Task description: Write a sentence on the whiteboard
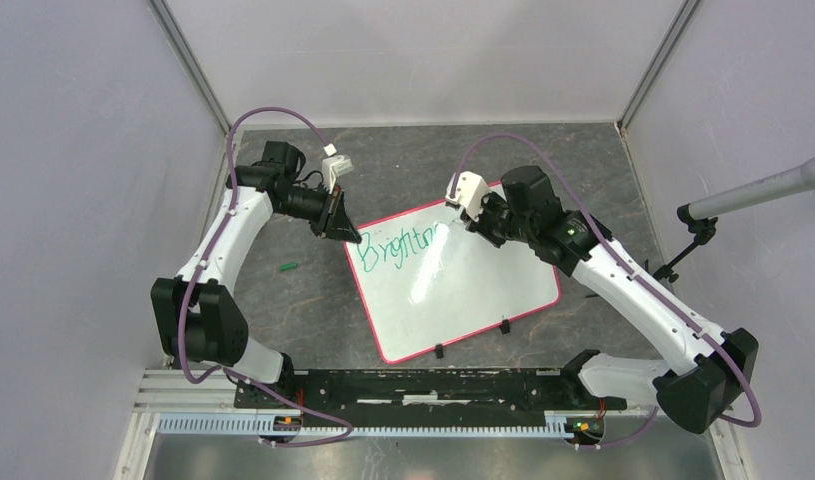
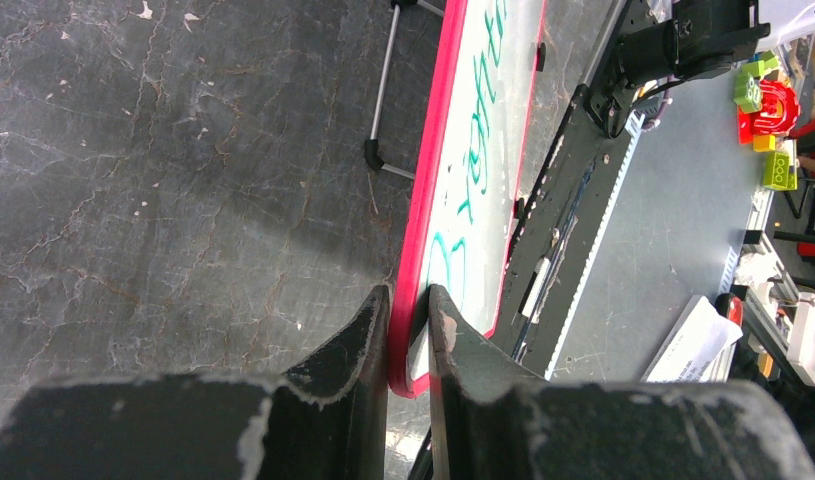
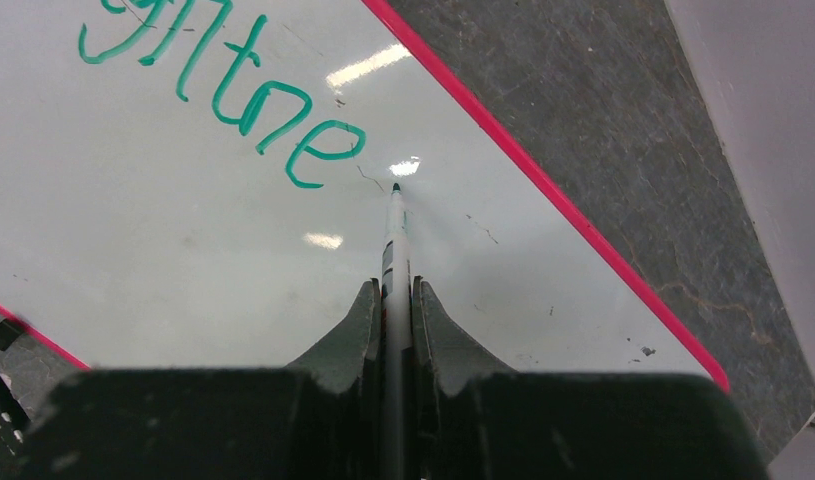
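Note:
The whiteboard (image 1: 483, 285) lies tilted on the dark table, white with a red-pink rim. Green lettering (image 1: 398, 243) reading about "Brightne" runs along its far left part; it also shows in the right wrist view (image 3: 233, 90) and the left wrist view (image 2: 463, 215). My left gripper (image 1: 345, 235) is shut on the board's far left corner; the rim (image 2: 408, 300) sits between the fingers. My right gripper (image 1: 461, 215) is shut on a white marker (image 3: 395, 250). Its tip (image 3: 395, 187) is on or just above the board, right of the last "e".
A small green cap (image 1: 288, 267) lies on the table left of the board. Black clips (image 1: 439, 350) sit at the board's near edge. A microphone stand (image 1: 698, 235) is at the right. A black rail (image 1: 423, 388) runs along the near edge.

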`<action>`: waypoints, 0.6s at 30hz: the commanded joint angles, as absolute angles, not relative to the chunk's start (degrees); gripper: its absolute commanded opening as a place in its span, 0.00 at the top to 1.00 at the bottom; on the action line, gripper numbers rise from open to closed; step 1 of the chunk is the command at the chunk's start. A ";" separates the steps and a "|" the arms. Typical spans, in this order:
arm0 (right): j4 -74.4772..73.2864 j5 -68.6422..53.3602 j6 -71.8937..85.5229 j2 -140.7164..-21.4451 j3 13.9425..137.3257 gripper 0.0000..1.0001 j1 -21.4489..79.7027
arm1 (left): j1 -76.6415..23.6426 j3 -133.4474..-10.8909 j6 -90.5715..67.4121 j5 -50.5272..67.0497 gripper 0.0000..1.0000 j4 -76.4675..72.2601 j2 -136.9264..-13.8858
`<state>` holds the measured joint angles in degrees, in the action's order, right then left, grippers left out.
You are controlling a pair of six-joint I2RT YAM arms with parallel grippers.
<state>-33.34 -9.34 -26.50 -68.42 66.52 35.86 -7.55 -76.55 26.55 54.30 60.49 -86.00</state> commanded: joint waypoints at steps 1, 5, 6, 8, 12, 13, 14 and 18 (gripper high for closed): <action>-30.88 -7.87 -27.07 -69.47 68.96 1.00 35.68 | -7.65 -76.09 27.24 53.44 0.97 59.26 -85.60; -30.58 -8.82 -26.55 -70.51 69.74 1.00 35.62 | -7.65 -75.90 27.29 53.35 0.98 59.24 -85.50; -30.66 -9.15 -26.46 -70.66 70.00 1.00 35.67 | -7.65 -75.88 27.26 53.35 0.98 59.26 -85.42; -30.84 -9.93 -26.37 -70.93 70.44 1.00 35.67 | -7.71 -75.90 27.33 53.35 0.98 59.26 -85.38; -31.61 -11.50 -26.37 -71.40 70.20 1.00 35.68 | -7.65 -76.03 27.26 53.26 0.98 59.28 -85.48; -31.86 -11.67 -26.49 -71.37 69.83 1.00 35.68 | -7.65 -76.03 27.29 53.26 0.98 59.31 -85.58; -32.15 -12.08 -26.62 -71.33 69.44 1.00 35.67 | -7.66 -75.95 27.31 53.26 0.97 59.29 -85.57; -32.74 -12.78 -27.07 -70.46 67.54 1.00 35.67 | -7.65 -76.03 27.28 53.35 0.98 59.29 -85.87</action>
